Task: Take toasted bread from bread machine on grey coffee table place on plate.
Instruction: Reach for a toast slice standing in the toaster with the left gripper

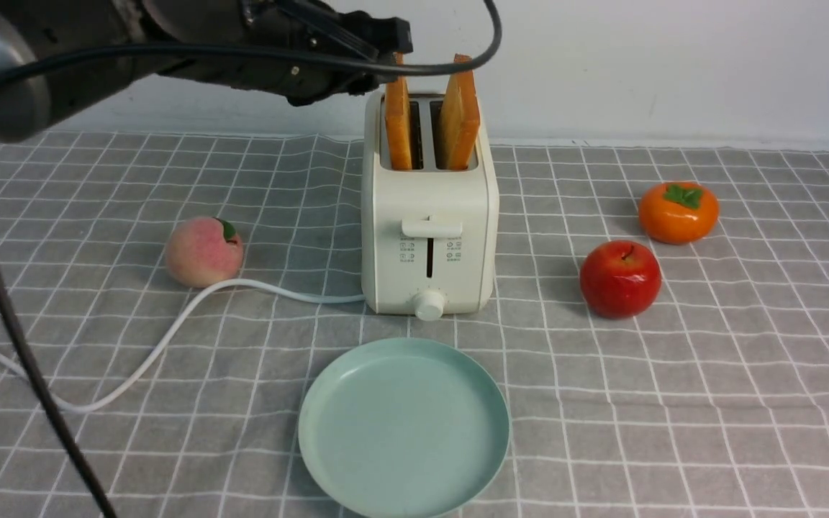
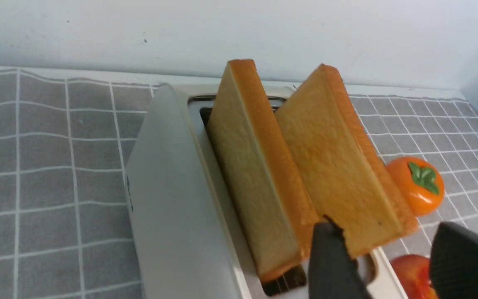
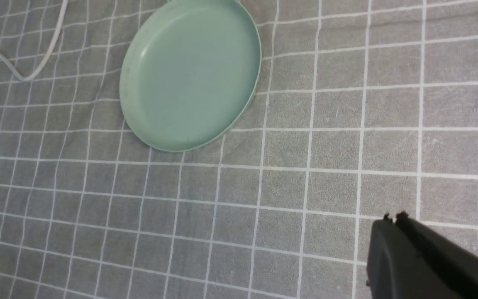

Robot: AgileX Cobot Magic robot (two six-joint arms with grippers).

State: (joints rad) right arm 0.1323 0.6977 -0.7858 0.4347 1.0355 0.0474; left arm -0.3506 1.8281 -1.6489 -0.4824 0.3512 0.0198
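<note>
Front view: two golden-tan square toast slices (image 1: 398,122) stand in the slots of the cream-white two-slot toaster (image 1: 429,237) on the grey grid-cloth worktop (image 1: 709,396), behind the pale mint-green round plate (image 1: 400,432). The left tool (image 2: 386,226) is spread wide by the tops of the slices. The right tool (image 3: 392,218) is pressed together over the cloth.

Matt plate (image 1: 404,428); wrinkled cloth coffee table (image 1: 673,403)
</note>
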